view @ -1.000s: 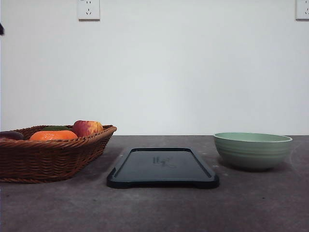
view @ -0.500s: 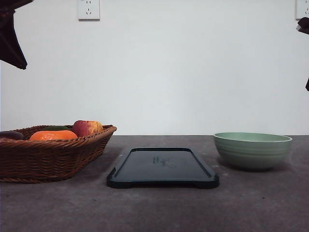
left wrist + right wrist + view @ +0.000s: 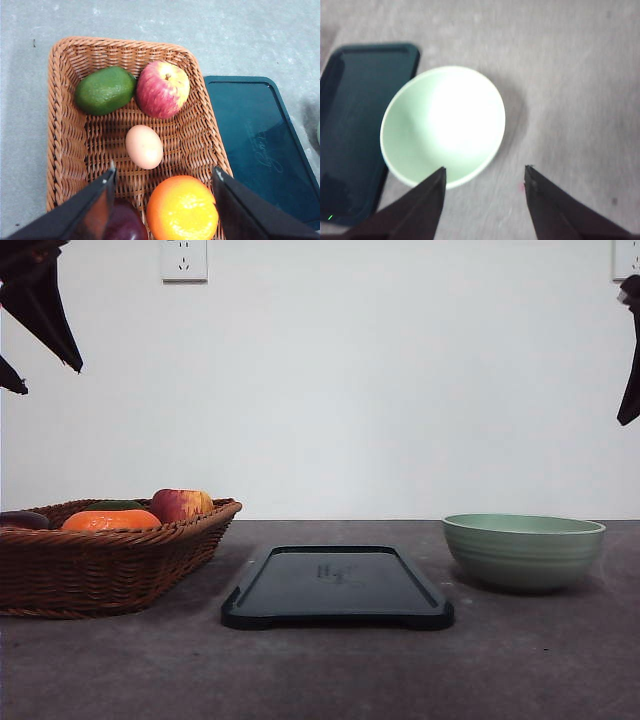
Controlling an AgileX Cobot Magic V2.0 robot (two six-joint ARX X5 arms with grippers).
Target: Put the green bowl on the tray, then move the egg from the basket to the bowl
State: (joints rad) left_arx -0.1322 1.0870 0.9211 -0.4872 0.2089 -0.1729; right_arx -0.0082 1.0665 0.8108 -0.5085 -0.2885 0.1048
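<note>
Below the spread left tool (image 3: pixel 162 175), egg (image 3: pixel 144 146) lies in basket (image 3: pixel 60 150).

apple (image 3: pixel 163 89), green fruit (image 3: pixel 105 90), orange (image 3: pixel 182 208)

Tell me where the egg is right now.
In the left wrist view, the egg lies on the floor of the basket, near its middle, between the apple and the orange, touching neither.
</note>
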